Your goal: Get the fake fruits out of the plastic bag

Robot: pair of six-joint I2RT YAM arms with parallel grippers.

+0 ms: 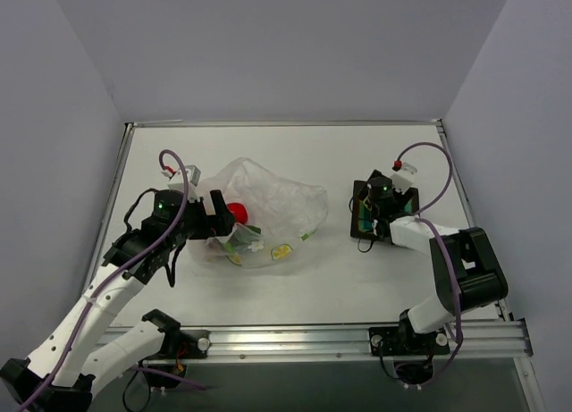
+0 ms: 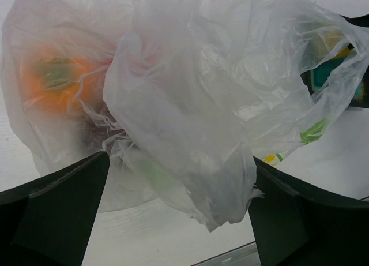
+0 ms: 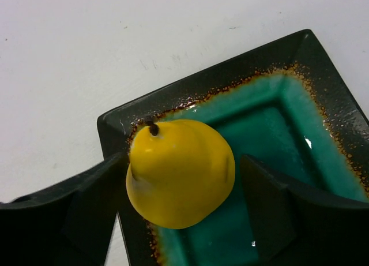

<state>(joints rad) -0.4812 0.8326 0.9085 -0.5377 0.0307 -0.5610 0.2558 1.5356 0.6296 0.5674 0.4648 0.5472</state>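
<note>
The plastic bag [image 1: 277, 206] lies crumpled left of the table's middle. A red fruit [image 1: 236, 212] shows at its left side. My left gripper [image 1: 217, 217] is at that side, open. In the left wrist view a fold of the bag [image 2: 190, 116] hangs between the spread fingers of my left gripper [image 2: 180, 159]. An orange fruit [image 2: 57, 84] and a dark maroon shape [image 2: 95, 136] show through the film. My right gripper [image 1: 375, 217] is over the dark tray [image 1: 360, 226]. My right gripper [image 3: 184, 162] is open around the yellow fruit [image 3: 179, 173], which rests on the tray [image 3: 202, 84], with a gap at the right finger.
White walls stand close on the left, back and right of the white table. A metal rail [image 1: 357, 336] runs along the near edge by the arm bases. Purple cables loop above both wrists. The tray sits right of the bag with bare table between them.
</note>
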